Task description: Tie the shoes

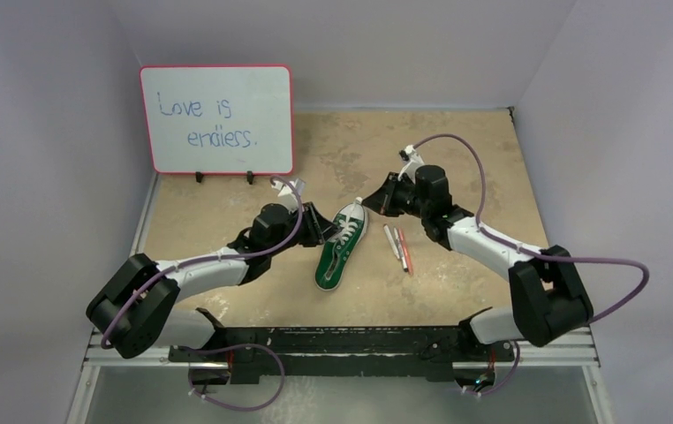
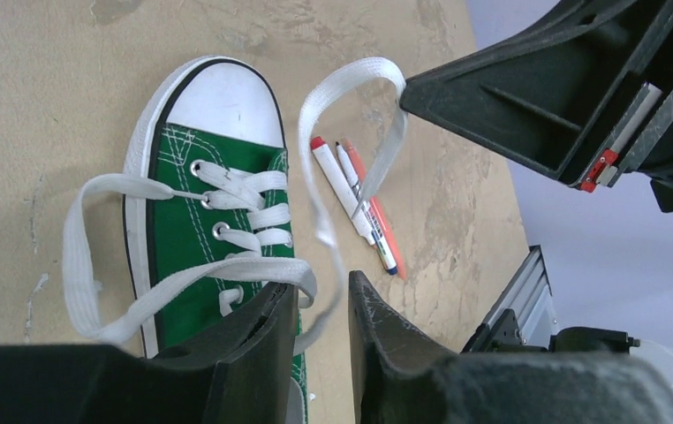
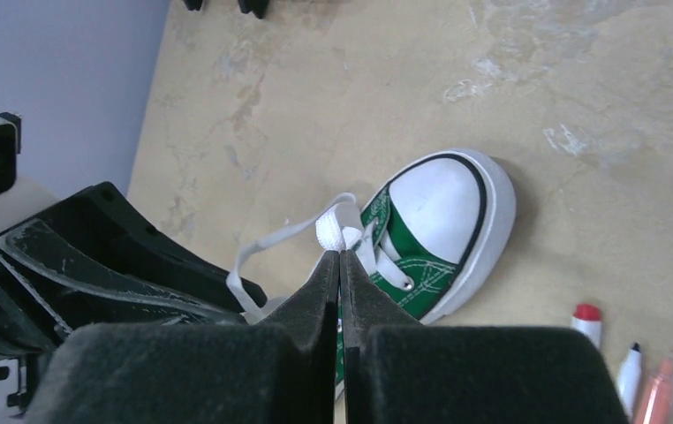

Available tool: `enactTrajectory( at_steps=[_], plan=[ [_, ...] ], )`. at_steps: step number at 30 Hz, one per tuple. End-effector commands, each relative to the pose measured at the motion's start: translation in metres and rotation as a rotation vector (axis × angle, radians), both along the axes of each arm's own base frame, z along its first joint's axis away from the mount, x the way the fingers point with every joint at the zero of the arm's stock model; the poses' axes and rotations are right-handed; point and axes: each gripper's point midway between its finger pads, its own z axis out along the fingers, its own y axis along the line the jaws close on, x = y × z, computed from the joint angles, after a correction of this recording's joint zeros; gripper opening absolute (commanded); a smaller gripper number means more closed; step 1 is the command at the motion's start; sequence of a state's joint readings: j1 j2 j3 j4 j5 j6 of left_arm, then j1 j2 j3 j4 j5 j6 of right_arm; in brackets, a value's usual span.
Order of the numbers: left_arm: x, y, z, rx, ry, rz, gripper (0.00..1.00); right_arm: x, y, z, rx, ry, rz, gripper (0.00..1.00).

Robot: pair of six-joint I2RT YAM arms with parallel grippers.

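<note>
The green sneaker (image 1: 342,250) lies on the table between my grippers, with its toe toward the back. It also shows in the left wrist view (image 2: 209,221) and the right wrist view (image 3: 430,225). My right gripper (image 1: 371,202) is shut on a white lace (image 3: 336,231) and holds it up over the toe; its closed fingertips (image 3: 340,258) pinch the lace. My left gripper (image 1: 320,226) is at the shoe's left side, open (image 2: 322,305). One lace strand (image 2: 328,238) hangs between its fingers, and a lace loop (image 2: 81,265) drapes over its left finger (image 2: 258,340).
Red and white pens (image 1: 396,248) lie just right of the shoe, also seen in the left wrist view (image 2: 355,199). A whiteboard (image 1: 216,119) stands at the back left. Grey walls enclose the table on three sides.
</note>
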State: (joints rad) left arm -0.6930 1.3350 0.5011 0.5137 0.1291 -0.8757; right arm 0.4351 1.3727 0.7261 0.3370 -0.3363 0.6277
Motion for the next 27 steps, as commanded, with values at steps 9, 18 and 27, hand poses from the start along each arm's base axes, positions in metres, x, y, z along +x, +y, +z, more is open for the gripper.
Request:
enactTrajectory(
  at_steps=[9, 18, 27],
  plan=[
    [0.005, 0.000, 0.007, 0.014, -0.062, -0.059, 0.32, 0.022, 0.037, 0.028, 0.224, 0.003, 0.078, 0.00],
    [-0.001, -0.002, -0.001, 0.016, -0.041, -0.087, 0.34, 0.034, 0.045, 0.020, 0.351, 0.079, 0.018, 0.00],
    [-0.004, 0.009, -0.007, 0.078, -0.037, -0.071, 0.40, 0.027, 0.048, 0.009, 0.525, 0.186, -0.041, 0.00]
  ],
)
